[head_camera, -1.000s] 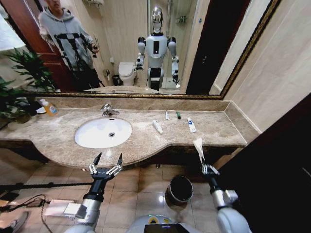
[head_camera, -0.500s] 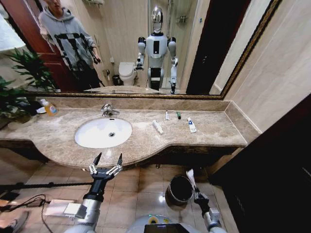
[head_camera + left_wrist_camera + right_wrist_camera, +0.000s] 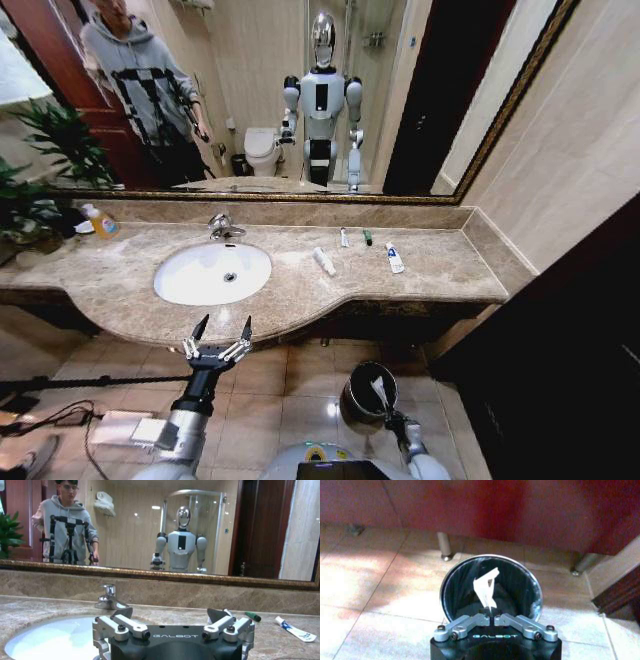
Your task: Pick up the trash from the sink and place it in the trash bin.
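The right gripper (image 3: 494,619) pinches a white sachet (image 3: 486,588) directly above the trash bin's (image 3: 536,592) mouth: the drop step, calling only for release. The left gripper (image 3: 219,335) hangs open before the tabletop (image 3: 300,285), near the sink (image 3: 185,262).

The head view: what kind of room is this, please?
Most likely a bathroom, perhaps a hotel's: a white sink with a faucet in a marble counter, and a wall mirror reflecting a toilet.
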Controlling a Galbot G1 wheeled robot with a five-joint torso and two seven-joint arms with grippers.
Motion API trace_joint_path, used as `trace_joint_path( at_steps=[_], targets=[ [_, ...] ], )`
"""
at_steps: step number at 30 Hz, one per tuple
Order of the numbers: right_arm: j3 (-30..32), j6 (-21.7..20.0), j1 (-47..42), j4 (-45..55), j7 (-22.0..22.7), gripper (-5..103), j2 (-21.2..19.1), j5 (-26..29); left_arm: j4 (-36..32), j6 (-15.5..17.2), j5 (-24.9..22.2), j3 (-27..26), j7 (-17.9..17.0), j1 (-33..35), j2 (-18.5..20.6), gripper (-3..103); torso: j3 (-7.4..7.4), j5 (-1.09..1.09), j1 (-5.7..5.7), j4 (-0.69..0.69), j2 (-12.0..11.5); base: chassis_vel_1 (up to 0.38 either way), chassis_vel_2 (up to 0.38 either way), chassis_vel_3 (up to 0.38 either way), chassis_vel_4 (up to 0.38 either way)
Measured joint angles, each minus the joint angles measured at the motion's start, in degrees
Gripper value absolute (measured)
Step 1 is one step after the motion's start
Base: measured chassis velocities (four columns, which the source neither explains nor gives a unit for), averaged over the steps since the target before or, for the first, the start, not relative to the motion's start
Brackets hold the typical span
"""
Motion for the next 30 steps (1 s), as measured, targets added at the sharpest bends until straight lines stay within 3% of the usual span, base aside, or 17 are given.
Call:
trace_joint_path(
  at_steps=[3, 20, 23, 25, 26, 28, 29, 30],
  targets=[
    [0.0, 0.1, 3.4, -4.7, -0.2, 0, 1.1, -2.6, 0.0, 0.0, 0.0, 0.0, 0.0, 0.0, 0.0, 100, 0.0, 0.01, 0.0, 0.0, 0.0, 0.0, 0.0, 0.0, 0.0],
    [1.0, 0.6, 12.8, -16.5, -0.8, -3, 2.5, -4.3, 0.0, 0.0, 0.0, 0.0, 0.0, 0.0, 0.0, 100, 0.0, 0.0, 0.0, 0.0, 0.0, 0.0, 0.0, 0.0, 0.0],
    [1.1, 0.3, 12.9, -16.3, -0.8, 13, 2.3, -4.3, 0.0, 0.0, 0.0, 0.0, 0.0, 0.0, 0.0, 100, 0.0, 0.0, 0.0, 0.0, 0.0, 0.0, 0.0, 0.0, 0.0],
    [1.1, 0.3, 12.9, -16.0, -0.8, 13, 2.3, -4.2, 0.0, 0.0, 0.0, 0.0, 0.0, 0.0, 0.0, 100, 0.0, 0.0, 0.0, 0.0, 0.0, 0.0, 0.0, 0.0, 0.0],
    [1.2, 0.1, 12.8, -15.7, -0.8, 24, 2.2, -4.1, 0.0, 0.0, 0.0, 0.0, 0.0, 0.0, 0.0, 100, -0.01, 0.0, 0.0, 0.0, 0.0, 0.0, 0.0, 0.0, 0.0],
    [1.3, 0.0, 12.7, -15.3, -0.8, 24, 2.1, -4.0, 0.0, 0.0, 0.0, 0.0, 0.0, 0.0, 0.0, 100, -0.01, 0.0, 0.0, 0.01, 0.0, 0.0, 0.0, 0.0, 0.0],
    [1.3, 0.0, 12.4, -14.9, -0.8, 34, 1.9, -4.0, 0.0, 0.0, 0.0, 0.0, 0.0, 0.0, 0.0, 100, 0.0, 0.0, 0.0, 0.0, 0.0, 0.0, 0.0, 0.0, 0.0],
    [1.3, 0.0, 12.4, -14.9, -0.8, 34, 1.9, -4.0, 0.0, 0.0, 0.0, 0.0, 0.0, 0.0, 0.0, 100, 0.0, 0.0, 0.0, 0.0, 0.0, 0.0, 0.0, 0.0, 0.0]
  ],
)
